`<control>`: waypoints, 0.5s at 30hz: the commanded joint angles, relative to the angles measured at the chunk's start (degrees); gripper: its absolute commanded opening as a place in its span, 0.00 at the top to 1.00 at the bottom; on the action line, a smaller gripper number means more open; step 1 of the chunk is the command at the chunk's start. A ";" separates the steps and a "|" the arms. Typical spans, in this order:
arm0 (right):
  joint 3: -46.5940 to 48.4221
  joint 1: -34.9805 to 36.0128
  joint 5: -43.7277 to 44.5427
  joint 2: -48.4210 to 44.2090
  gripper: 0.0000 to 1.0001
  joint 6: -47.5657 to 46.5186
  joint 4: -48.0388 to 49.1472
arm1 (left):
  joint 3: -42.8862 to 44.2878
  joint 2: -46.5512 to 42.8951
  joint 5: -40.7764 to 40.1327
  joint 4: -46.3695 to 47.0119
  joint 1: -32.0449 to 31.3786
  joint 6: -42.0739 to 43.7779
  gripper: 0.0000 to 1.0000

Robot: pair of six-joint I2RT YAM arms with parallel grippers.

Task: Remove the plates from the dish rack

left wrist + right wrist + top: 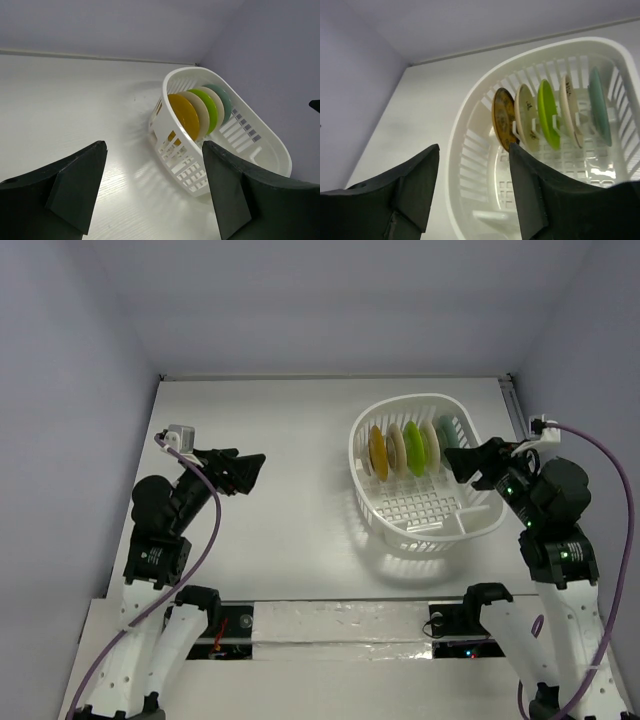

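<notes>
White table; plates show patterned faces only from right wrist.

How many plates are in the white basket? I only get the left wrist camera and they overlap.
Observer: Five, by the right wrist camera: amber plate, cream plate, green plate, second cream plate, teal plate, on edge in the dish rack.
Operator: Where's the other arm?
Observer: The right gripper is open at the rack's right rim, near the teal plate.
Operator: Do the plates have pictures?
Observer: Dark marks show on the amber and cream plates' far faces.
</notes>
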 commanded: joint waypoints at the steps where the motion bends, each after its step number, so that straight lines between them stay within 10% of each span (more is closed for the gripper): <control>1: 0.48 -0.18 -4.06 0.04 0.38 -0.10 3.90 | 1.77 0.39 -0.17 2.46 -0.18 1.50 0.26; 2: 0.31 -0.18 -5.81 1.52 0.66 -0.36 4.60 | 1.86 0.04 -0.70 1.24 -0.18 2.47 0.27; 6: 1.70 0.44 -6.00 5.03 0.93 -1.33 5.48 | 1.25 -1.45 -1.49 -0.62 -0.18 3.71 0.35; 13: 5.92 13.49 5.14 16.80 1.00 -2.65 6.54 | -2.10 -3.92 -4.64 -5.36 -0.18 3.18 1.00; 15: 7.95 16.77 11.28 20.33 1.00 -3.79 5.40 | -1.84 -4.45 -6.32 -7.81 -0.70 3.62 1.00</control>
